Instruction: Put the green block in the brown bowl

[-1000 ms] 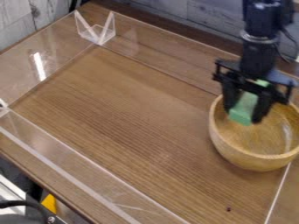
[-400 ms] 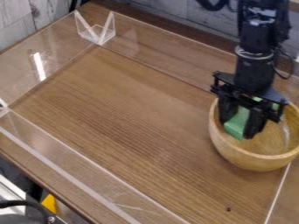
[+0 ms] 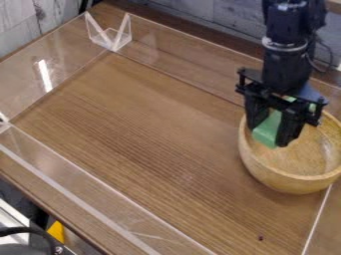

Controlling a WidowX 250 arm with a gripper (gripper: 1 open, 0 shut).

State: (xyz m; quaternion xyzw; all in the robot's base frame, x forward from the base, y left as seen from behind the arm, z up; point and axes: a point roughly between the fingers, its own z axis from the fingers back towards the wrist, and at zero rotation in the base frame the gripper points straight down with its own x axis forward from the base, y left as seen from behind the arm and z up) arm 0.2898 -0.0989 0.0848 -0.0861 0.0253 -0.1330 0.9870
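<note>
The black gripper [image 3: 278, 126] hangs from the arm at the right of the table, its fingers shut on the green block [image 3: 274, 128]. The block stands roughly upright between the fingers, over the left part of the brown bowl [image 3: 264, 165]. This round light-brown wooden bowl sits at the table's right edge. The block's lower end reaches down inside the rim; whether it touches the bowl's floor cannot be told.
A wooden tabletop [image 3: 147, 129] is fenced by low clear plastic walls [image 3: 80, 199]. A clear folded stand [image 3: 108, 31] sits at the far left corner. The table's front edge runs along the bottom left.
The gripper has shifted a little to the left over the bowl, still holding the green block. It dipped lower and then rose slightly.
</note>
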